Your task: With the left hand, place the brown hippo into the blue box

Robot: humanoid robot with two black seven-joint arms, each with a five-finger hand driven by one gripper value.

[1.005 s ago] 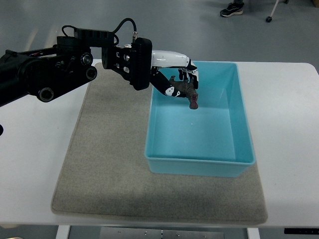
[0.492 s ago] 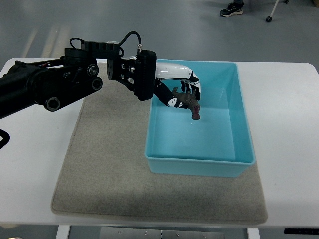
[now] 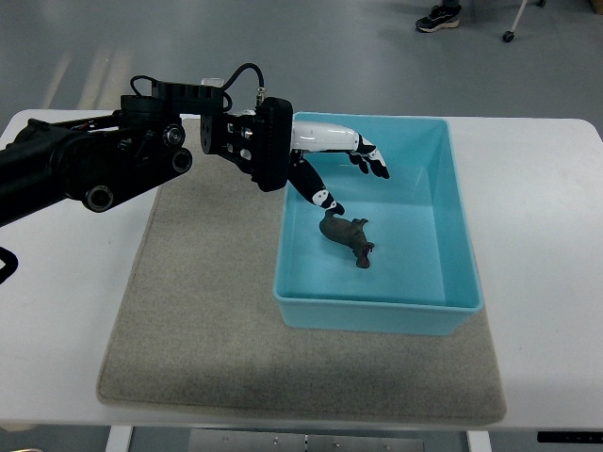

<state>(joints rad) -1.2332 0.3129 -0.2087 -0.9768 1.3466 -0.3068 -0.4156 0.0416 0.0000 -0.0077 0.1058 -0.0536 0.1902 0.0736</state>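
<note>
Top view, left hand (image 3: 344, 169) spread, brown hippo (image 3: 347, 237) in glossy blue box (image 3: 455, 235)

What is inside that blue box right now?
A brown hippo lies on the floor of the blue box. The left hand hangs open over the box's far left corner, hiding that bit of floor. Nothing else shows inside.

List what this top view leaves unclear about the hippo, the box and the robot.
- Brown hippo: whether it touches the thumb tip of the left hand just above it; too small to tell.
- Hippo's underside and legs: hidden by its own body.
- Blue box: its far-left floor, hidden by the left arm.
- Right arm: outside the picture.
- Person at the top edge: only a shoe shows.
</note>
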